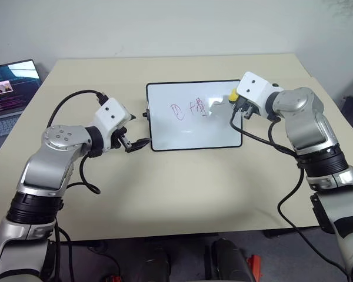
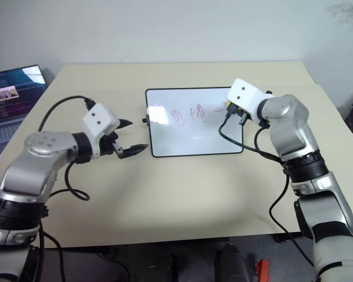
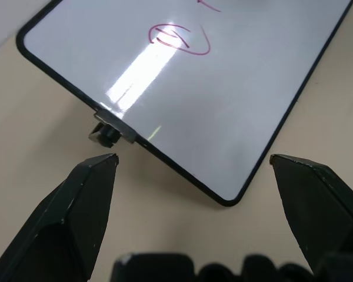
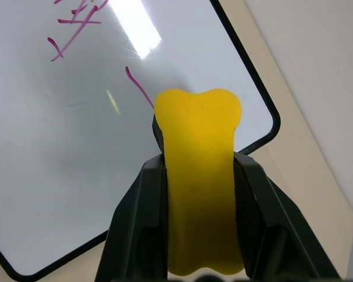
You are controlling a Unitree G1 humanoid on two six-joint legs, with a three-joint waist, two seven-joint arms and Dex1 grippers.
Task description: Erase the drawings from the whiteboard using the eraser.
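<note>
The whiteboard (image 1: pixel 194 116) is laid flat on the beige worktop (image 1: pixel 182 188), near its middle, with its long axis running left to right. A small black knob (image 3: pixel 107 135) is seen on its left short side. The drawings (image 1: pixel 191 109) are set in a short red row along that same axis, across the middle of the board toward its right: a looped circle at the left, then cross-like strokes, then a single stroke at the right end. No word can be read in them (though they look like handwritten characters).

The eraser (image 4: pixel 200 176) is held in the right pincer (image 4: pixel 198 170), which is clamped on its two sides; its yellow end juts out past the fingertips, over the board's right part, just beside the last red stroke. Whether it touches the surface cannot be told.

The left pincer (image 3: pixel 191 161) is spread wide and holds nothing; it is poised just off the board's near left corner.

An open laptop (image 1: pixel 9 88) stands at the far left, its screen text too small to be read.
</note>
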